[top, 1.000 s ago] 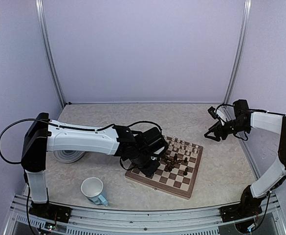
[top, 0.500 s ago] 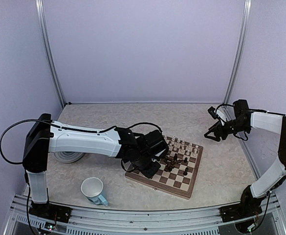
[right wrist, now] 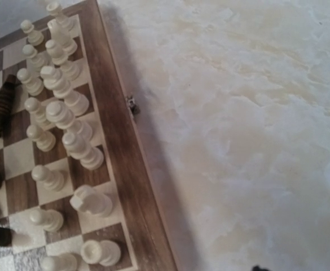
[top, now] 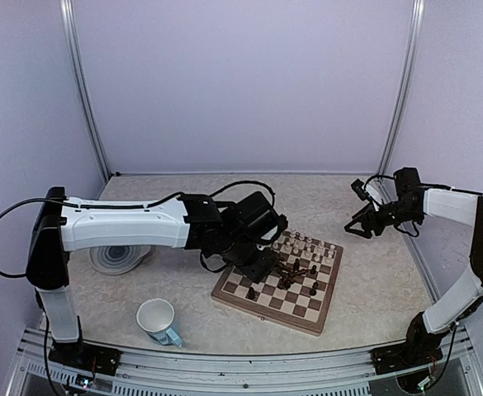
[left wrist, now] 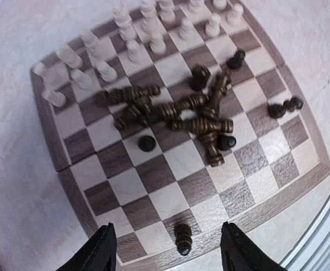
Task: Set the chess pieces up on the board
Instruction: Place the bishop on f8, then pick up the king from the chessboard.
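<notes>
The left gripper (left wrist: 166, 254) is held just above the board (left wrist: 170, 199) with its fingers spread apart and nothing pinched between them. A single dark piece (left wrist: 182, 239) is seen standing upright below the gap, clear of both fingers, on the row along the board's edge opposite the white pieces (left wrist: 134, 52). That row is judged to be the dark side's home rank, which would explain why the piece has been set there and why the fingers are parted: the piece can be left standing while the claw is lifted away without being knocked.

Toward the middle of the board, the remaining dark pieces (left wrist: 193, 121) are heaped on their sides, tangled and touching one another, with a few standing loose around them. They are taken to be the work still outstanding.

The white pieces are already ranked upright in two rows at the board's far edge, so that side is judged finished.

The right gripper (top: 359, 224) is held off the board, beyond its white edge, with its jaws wide and empty, presumably kept clear so the left arm is not obstructed.
</notes>
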Robot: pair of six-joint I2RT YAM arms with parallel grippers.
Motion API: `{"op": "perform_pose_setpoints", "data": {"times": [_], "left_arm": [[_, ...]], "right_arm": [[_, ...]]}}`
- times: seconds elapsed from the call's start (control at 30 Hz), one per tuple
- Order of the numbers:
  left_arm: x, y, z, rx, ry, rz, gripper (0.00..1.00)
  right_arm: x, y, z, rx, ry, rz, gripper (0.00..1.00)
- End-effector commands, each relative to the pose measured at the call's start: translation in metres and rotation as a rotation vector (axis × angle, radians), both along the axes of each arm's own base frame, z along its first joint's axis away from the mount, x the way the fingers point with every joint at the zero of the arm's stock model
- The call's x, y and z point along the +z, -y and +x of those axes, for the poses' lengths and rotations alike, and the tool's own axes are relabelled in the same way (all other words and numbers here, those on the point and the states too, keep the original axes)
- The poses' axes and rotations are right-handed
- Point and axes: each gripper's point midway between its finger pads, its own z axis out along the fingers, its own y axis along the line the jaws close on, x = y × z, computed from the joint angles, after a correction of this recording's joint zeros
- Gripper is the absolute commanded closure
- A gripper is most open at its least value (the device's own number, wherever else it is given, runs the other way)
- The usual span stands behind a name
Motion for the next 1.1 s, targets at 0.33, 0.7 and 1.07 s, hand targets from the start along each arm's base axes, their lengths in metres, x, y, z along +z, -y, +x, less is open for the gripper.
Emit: {"op": "perform_pose_setpoints", "data": {"times": [0.33, 0.7, 1.07], "left_arm": [[0.157, -0.101, 0.150, 0.302, 0.384, -0.458, 0.25], [0.146, -0.184, 0.191, 0.417, 0.298, -0.701, 0.28], [0.125, -0.164, 0.189, 0.369, 0.274, -0.597, 0.33]], "right_arm": [[0.076, -0.045, -0.045, 0.204, 0.159, -0.071, 0.37], [0.030, -0.087, -0.125, 0.478, 0.112, -0.284, 0.47], [0.007, -0.082, -0.156, 0.546, 0.088, -0.335, 0.63]]}}
